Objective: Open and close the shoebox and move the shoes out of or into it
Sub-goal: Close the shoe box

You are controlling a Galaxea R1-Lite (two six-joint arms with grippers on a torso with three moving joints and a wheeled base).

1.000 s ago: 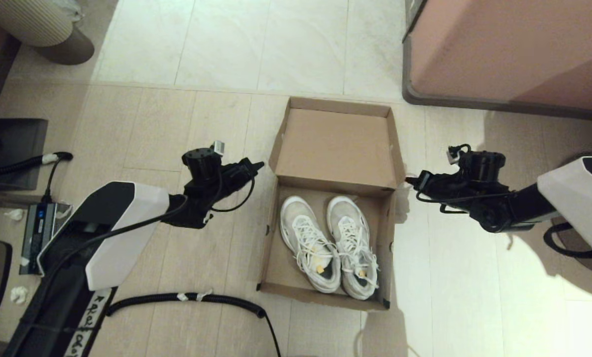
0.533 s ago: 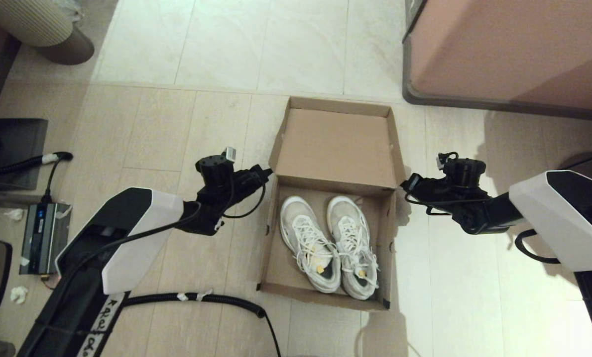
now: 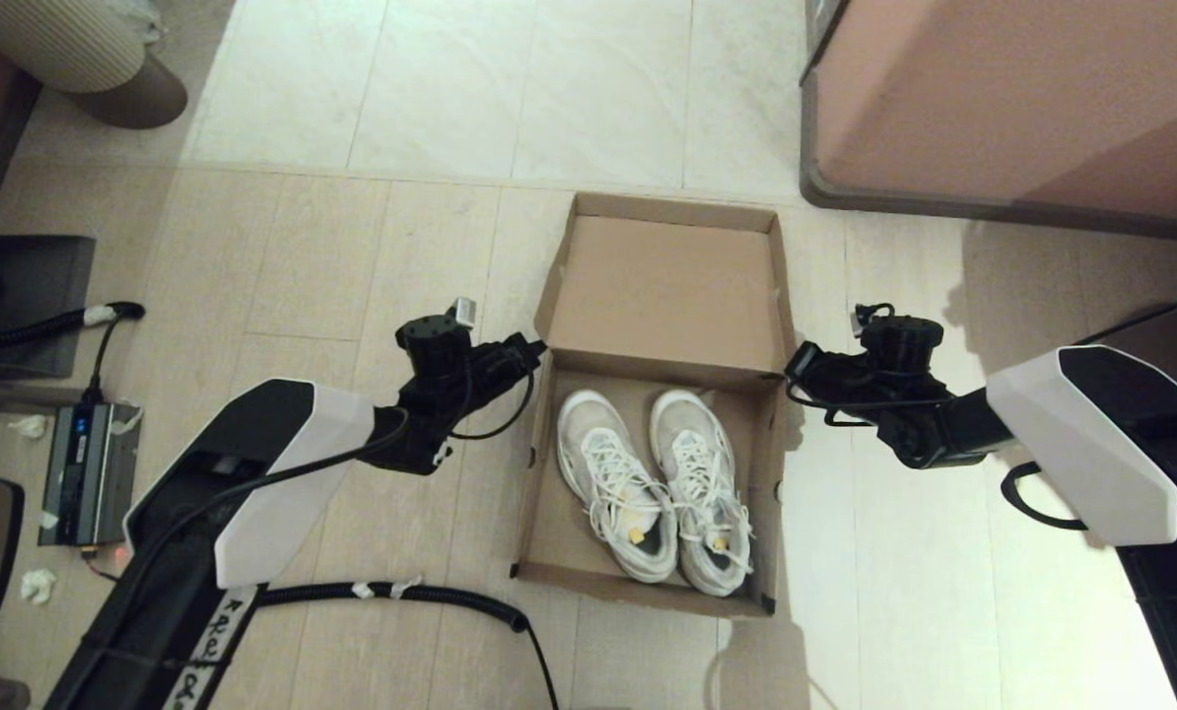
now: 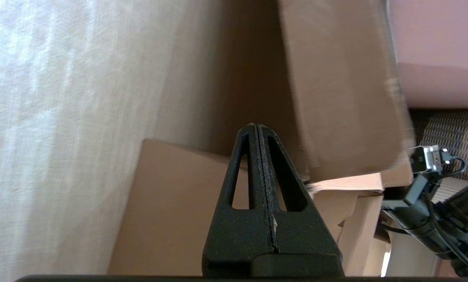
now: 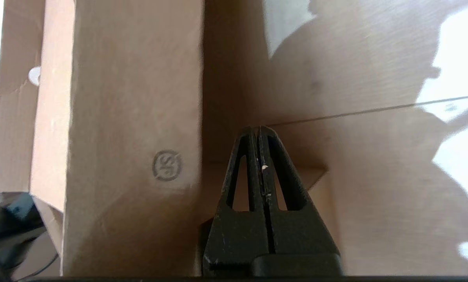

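From the head view, the shoebox [image 3: 648, 493] lies open on the floor [image 3: 352, 247], its long axis running away from the robot and its lid [image 3: 667, 291] folded back at the far end. The shoes [image 3: 653, 478] lie side by side inside, toes pointing away toward the lid hinge, heels nearest the robot. A pinkish furniture block [image 3: 1012, 99] stands beyond the box on the right; a black corrugated hose [image 3: 391, 594] crosses the floor near the box's front left corner. The left gripper [image 3: 532, 348] sits just beside the box's left hinge corner, the right gripper [image 3: 794, 360] at the right hinge corner.

In the left wrist view, the left gripper's fingers [image 4: 267, 156] are pressed together on nothing, against brown cardboard.

In the right wrist view, the right gripper's fingers [image 5: 266, 156] are likewise closed and empty, beside the box wall, which bears a round stamp [image 5: 167, 165].
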